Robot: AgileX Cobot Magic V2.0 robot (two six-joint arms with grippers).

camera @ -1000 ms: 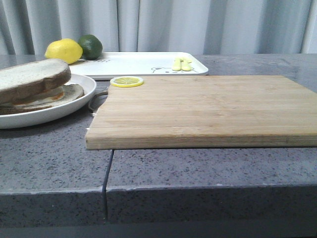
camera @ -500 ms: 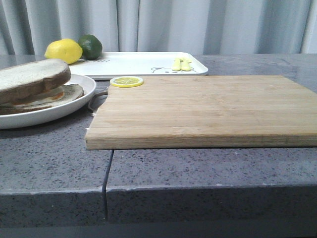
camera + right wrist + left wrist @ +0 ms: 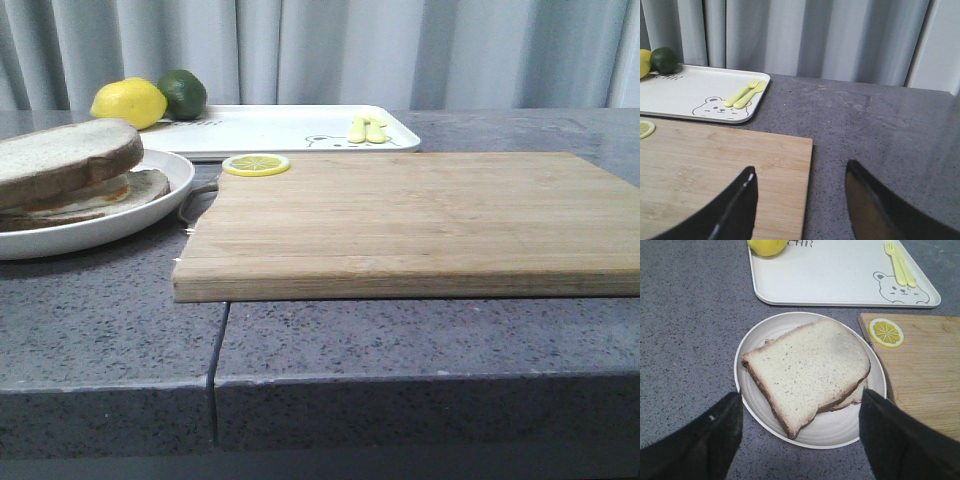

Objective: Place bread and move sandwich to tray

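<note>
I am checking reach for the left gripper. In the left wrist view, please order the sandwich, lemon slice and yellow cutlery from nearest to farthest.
1. Sandwich, on its plate under the open left gripper.
2. Lemon slice, on the wooden board's corner.
3. Yellow cutlery, on the tray beyond.

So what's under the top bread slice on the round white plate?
Under the thick pale bread slice lies a thinner brown-crusted slice with an orange-and-white filling edge; the rest is covered. All sits on the round white plate.

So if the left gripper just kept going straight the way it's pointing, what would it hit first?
Most likely the bread topping the sandwich on the plate. The open left gripper straddles that plate, though how far above it hangs is unclear.
</note>
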